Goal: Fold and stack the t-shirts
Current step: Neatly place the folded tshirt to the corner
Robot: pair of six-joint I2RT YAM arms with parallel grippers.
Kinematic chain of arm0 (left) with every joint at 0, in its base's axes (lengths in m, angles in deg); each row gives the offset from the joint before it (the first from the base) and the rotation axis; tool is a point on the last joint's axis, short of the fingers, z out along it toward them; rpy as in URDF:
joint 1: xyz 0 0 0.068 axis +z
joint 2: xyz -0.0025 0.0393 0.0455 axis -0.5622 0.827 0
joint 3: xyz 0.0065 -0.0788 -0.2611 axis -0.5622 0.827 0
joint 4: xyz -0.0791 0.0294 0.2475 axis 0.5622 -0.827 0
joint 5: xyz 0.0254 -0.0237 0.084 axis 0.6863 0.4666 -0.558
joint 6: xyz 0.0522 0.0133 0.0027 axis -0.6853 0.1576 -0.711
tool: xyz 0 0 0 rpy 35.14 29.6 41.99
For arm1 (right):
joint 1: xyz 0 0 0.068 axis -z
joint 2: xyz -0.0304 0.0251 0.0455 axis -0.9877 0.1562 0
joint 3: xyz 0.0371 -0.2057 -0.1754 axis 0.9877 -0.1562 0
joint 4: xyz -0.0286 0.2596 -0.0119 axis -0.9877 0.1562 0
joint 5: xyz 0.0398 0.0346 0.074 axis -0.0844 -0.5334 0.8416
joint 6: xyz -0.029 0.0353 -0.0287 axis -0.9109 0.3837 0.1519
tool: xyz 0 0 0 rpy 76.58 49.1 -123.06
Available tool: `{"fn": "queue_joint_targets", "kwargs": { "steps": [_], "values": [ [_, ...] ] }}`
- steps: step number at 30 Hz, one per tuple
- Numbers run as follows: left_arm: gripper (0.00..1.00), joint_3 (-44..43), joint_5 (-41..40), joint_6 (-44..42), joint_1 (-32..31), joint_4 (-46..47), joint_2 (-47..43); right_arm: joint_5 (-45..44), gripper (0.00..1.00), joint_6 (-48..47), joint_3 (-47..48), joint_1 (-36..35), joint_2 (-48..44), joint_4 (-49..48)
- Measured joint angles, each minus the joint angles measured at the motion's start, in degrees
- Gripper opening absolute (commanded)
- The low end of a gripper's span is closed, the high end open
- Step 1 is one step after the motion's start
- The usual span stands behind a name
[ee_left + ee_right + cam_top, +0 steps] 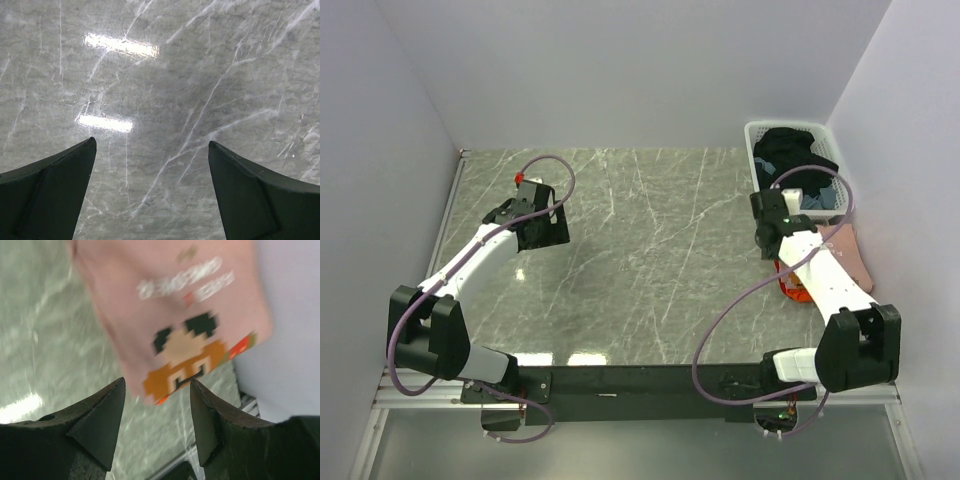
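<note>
From above, the pink tee and orange tee are seen by the basket (right edge); left-wrist view, the left gripper is parked wide, idle; right-wrist view, the right gripper is held parted, empty, over the pink tee, seemingly to grasp.

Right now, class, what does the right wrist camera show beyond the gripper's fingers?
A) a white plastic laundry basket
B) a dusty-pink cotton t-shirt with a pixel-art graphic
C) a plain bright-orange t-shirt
B: the dusty-pink cotton t-shirt, with pixel-art figure and white lettering, shows beyond the open right gripper.
</note>
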Motion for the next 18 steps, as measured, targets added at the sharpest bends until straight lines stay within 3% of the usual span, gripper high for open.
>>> {"fn": "queue_joint_targets", "kwargs": {
  "steps": [6,11,18],
  "values": [
    [0.99,0.00,0.02,0.00,0.02,0.00,-0.28,3.17,0.58,3.45,-3.91,-2.45,0.39,2.97],
    [0.99,0.00,0.00,0.00,0.02,0.02,-0.42,-0.07,0.57,6.73,-3.89,-3.54,4.48,3.82],
    [0.99,0.00,0.00,0.00,0.02,0.00,-0.42,-4.24,0.45,9.22,-3.80,-3.91,10.45,5.33]
  ]
}}
